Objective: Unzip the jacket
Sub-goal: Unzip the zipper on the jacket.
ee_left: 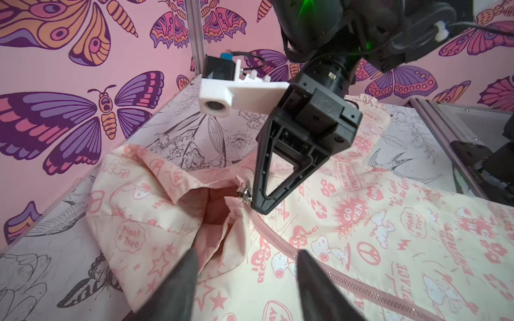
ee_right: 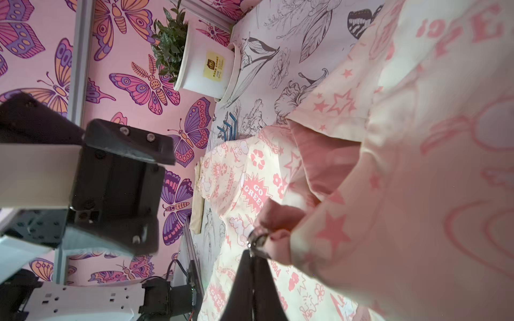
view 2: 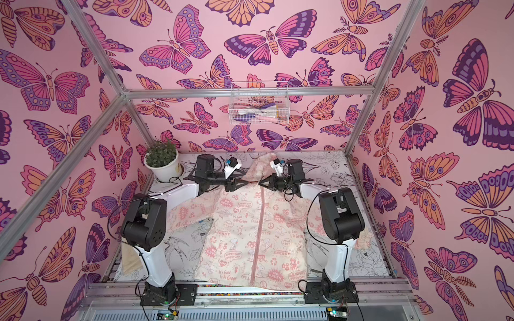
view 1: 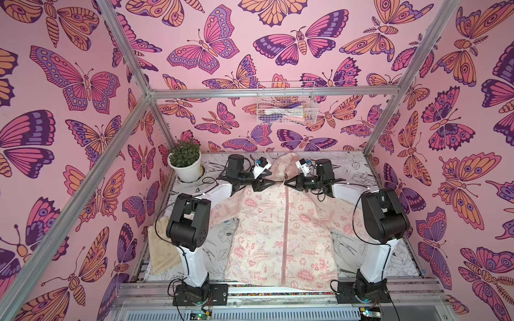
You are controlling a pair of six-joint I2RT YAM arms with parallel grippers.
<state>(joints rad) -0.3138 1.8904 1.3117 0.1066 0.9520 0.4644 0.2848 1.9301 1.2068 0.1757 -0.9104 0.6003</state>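
The cream-pink printed jacket (view 1: 278,236) (view 2: 250,239) lies flat on the table with its hood toward the back wall. Its pink zipper (view 1: 284,230) is closed down the front. My right gripper (ee_right: 251,254) (view 1: 287,183) is shut on the metal zipper pull (ee_right: 257,241) (ee_left: 246,194) at the collar. My left gripper (ee_left: 247,253) (view 1: 268,184) is open just beside it, over the collar fabric on the other side of the zipper. Nothing sits between its fingers (ee_left: 189,266).
A potted plant (view 1: 185,164) stands at the back left corner. A beige glove (view 1: 164,250) lies near the left arm's base. A wire basket (view 1: 286,108) hangs on the back wall. Blue tools (ee_right: 228,127) lie near the plant. Metal frame posts edge the table.
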